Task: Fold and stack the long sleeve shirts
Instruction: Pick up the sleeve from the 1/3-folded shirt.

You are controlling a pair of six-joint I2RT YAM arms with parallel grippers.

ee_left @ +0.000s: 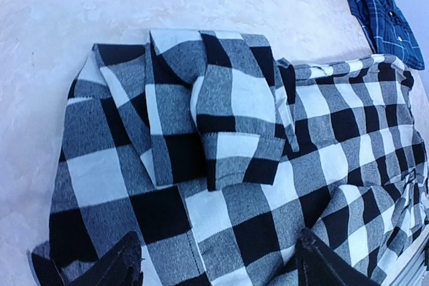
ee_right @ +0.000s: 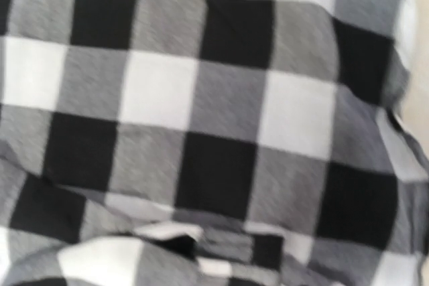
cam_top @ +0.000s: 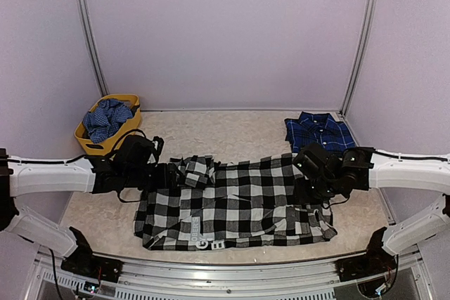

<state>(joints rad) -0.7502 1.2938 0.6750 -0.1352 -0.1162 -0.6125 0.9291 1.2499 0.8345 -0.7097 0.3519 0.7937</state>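
Viewed from the room: the large black-and-white check shirt (cam_top: 239,201) lies spread across the near middle of the desk (cam_top: 232,126), its width running from arm to arm, with white lettering (cam_top: 205,238) on a black band along its near edge. One sleeve (ee_left: 228,125) is turned in and rests doubled on the body at the left end; the right end is rumpled and not yet squared. The navy blue plaid shirt (cam_top: 320,131) lies close beside the check shirt at the far right of the desk, compact, with collar and white buttons showing; how neatly it is folded cannot be told. A yellow basket (cam_top: 90,147) holding blue checked cloth stands at the far left. Left fingers (ee_left: 124,267): spread wide, just over the cloth beside the turned-in sleeve, pinching nothing. Right fingers (cam_top: 313,177): low over the shirt's right end, their wrist view filled by check fabric; whether they are spread or pinching cloth cannot be told. Handling, as a judgement: the fabric looks soft, light and limp, likely to sag, drag and crease when lifted, neither fragile nor slippery. The best hold would be a pinch on a doubled edge, at a seam, cuff or hem corner, one at each end, so the panel lifts evenly; a grip in mid-panel would bunch only the top layer
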